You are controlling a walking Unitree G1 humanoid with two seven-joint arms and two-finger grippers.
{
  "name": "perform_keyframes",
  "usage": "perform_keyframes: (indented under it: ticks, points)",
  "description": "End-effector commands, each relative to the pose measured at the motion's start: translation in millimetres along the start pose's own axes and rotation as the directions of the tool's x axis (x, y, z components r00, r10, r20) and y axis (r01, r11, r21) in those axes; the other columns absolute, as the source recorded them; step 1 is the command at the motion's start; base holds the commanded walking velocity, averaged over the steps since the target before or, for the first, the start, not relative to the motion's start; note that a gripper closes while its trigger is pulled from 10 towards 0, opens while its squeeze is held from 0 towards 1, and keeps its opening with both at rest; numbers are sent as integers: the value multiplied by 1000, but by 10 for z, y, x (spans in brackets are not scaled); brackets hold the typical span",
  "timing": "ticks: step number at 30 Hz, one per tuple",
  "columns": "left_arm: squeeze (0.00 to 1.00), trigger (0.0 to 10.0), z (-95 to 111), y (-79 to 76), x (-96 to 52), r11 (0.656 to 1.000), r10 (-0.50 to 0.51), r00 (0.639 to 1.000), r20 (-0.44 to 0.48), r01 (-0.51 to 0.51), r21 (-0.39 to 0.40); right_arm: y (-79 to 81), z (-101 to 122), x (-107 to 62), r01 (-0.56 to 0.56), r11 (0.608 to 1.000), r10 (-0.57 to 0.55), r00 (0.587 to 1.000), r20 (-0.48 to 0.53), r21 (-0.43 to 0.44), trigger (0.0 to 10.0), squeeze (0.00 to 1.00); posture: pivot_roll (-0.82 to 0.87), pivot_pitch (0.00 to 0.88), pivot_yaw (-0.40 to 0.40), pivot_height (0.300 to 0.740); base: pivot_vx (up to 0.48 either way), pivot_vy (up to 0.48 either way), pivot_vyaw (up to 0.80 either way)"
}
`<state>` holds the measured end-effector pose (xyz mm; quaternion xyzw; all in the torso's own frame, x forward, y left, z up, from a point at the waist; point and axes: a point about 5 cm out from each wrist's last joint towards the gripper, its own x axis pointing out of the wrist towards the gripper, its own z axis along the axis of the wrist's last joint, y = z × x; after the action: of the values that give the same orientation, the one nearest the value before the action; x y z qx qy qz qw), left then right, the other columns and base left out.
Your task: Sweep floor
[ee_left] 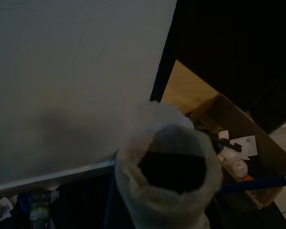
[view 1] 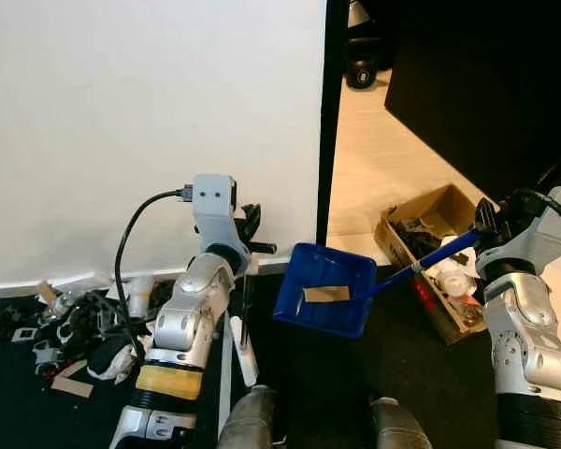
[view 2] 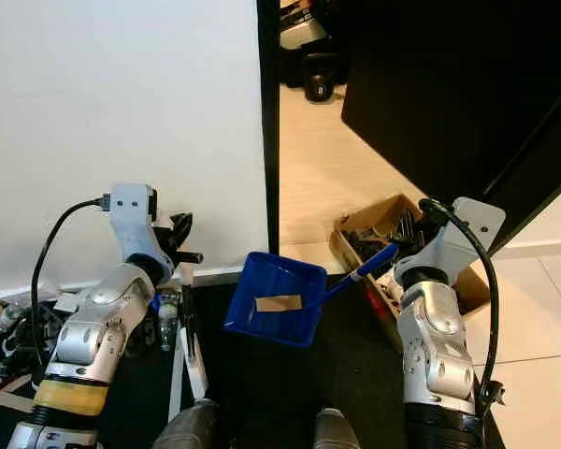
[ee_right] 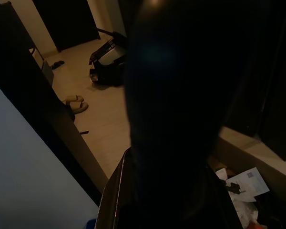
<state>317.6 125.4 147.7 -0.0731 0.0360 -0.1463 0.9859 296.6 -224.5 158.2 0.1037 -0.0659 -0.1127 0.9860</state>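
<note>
Beside a white wall, over dark floor, the right pincer [view 1: 486, 223] grasps a blue dustpan [view 1: 324, 288] — handle running rightward, pan leftward; left pincer's [view 1: 251, 227] grip unclear.

Blue dustpan [view 1: 323, 288] resting on the dark floor, its long blue handle [view 1: 428, 259] gripped at the far end by the right gripper [view 1: 487, 229]. A cardboard scrap [view 1: 327, 295] lies inside the pan. Open cardboard box [view 1: 438, 257] of rubbish beside it; left gripper [view 1: 250, 227] raised near the white wall [view 1: 150, 112], litter pile [view 1: 65, 323] below.
</note>
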Motion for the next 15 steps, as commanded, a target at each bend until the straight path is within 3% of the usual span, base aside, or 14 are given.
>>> perform_keyframes:
  ticks: [1,15]
  points:
    - [0,10000,33,-7,11,1000,0,1000,17,0,21,40,49,10,-12,999,11,999,32,33,10000,0,11,131,73,740,0,0,0]
    - [0,10000,29,5,27,1000,14,1000,24,-14,16,43,52,37,-19,999,18,999,33,28,10000,0,12,117,58,740,0,0,0]
